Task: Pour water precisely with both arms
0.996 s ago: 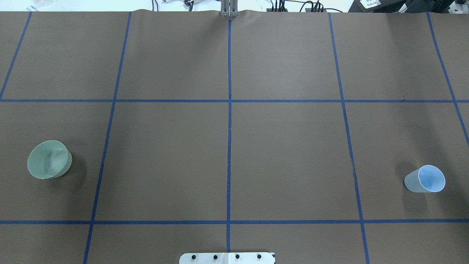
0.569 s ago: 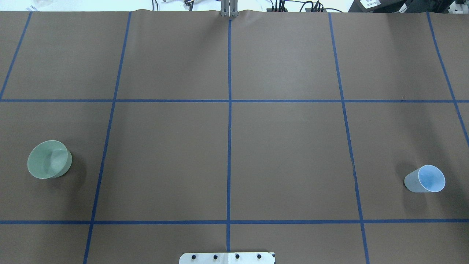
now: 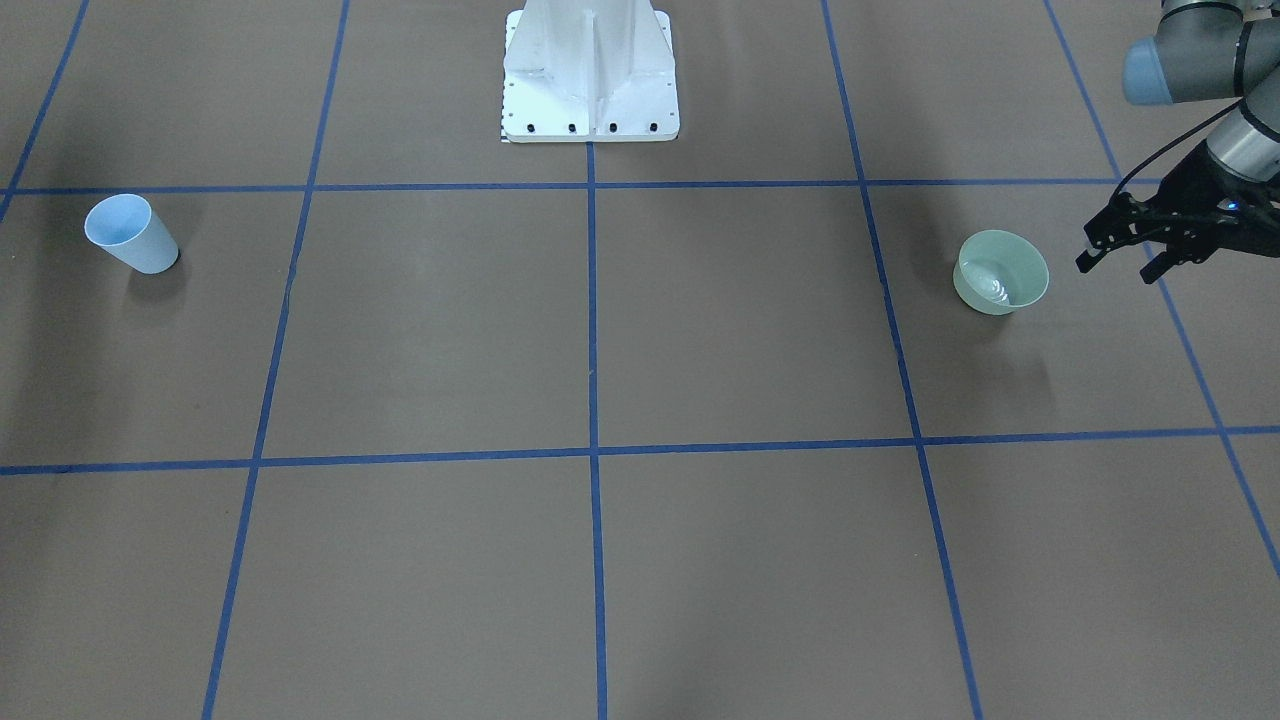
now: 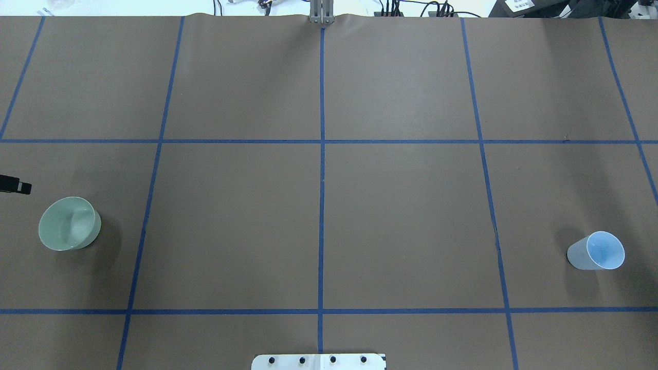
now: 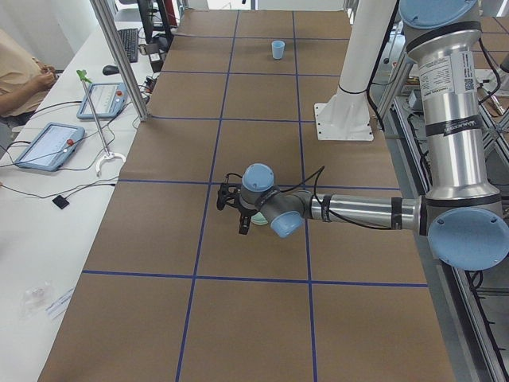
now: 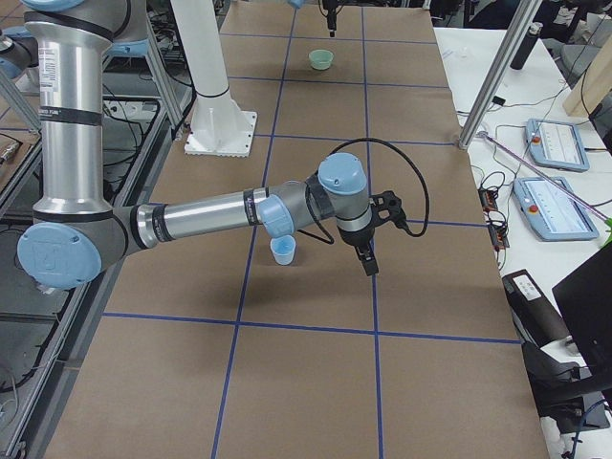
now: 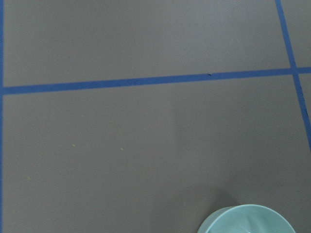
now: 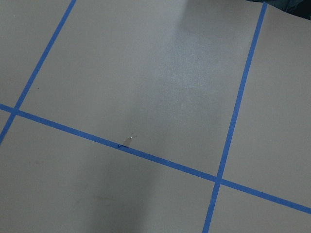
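Bowl (image 3: 985, 303) stands near the table's (image 3: 750, 320) left edge, and the water (image 3: 992, 284) shows as faint glints in its bottom. Left gripper (image 3: 1118, 268) hangs just beside the bowl on the edge side, clear of it, fingers spread. Cup (image 3: 135, 238) stands upright near the right edge. Right gripper (image 6: 368, 263) hangs near the cup, apart from it. It is spread wide.

Even overhead light, soft shadows, faint glare, sharp focus.
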Action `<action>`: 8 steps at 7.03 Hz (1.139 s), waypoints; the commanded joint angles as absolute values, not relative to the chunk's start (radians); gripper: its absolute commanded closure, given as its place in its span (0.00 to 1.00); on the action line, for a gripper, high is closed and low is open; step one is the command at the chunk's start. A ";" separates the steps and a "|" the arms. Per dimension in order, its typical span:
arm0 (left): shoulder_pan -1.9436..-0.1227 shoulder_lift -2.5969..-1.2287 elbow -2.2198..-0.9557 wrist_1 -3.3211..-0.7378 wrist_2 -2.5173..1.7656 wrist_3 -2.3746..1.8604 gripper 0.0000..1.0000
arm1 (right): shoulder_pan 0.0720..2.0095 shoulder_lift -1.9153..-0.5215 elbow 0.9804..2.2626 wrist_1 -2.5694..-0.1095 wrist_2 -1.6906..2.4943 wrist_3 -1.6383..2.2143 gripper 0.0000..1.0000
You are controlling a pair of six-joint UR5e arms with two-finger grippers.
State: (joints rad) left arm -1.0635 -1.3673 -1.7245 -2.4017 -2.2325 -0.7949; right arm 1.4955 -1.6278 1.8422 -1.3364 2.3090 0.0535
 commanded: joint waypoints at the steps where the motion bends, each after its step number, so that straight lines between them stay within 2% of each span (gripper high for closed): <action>1: -1.019 -1.374 -1.720 -2.413 -2.198 -0.871 0.13 | 1.494 -1.628 1.842 -1.336 2.310 0.054 0.00; 4: -0.941 -1.396 -1.712 -2.411 -2.162 -0.871 0.14 | 1.496 -1.628 1.842 -1.338 2.310 0.054 0.00; 6: -0.896 -1.396 -1.707 -2.413 -2.140 -0.871 0.28 | 1.496 -1.629 1.841 -1.338 2.312 0.052 0.00; 8: -0.888 -1.397 -1.701 -2.413 -2.138 -0.864 0.36 | 1.496 -1.629 1.841 -1.338 2.313 0.054 0.00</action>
State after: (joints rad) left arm -0.8952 -1.3966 -1.7064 -2.4129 -2.1411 -0.8681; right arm 1.4949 -1.6288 1.8408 -1.3376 2.3126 0.0533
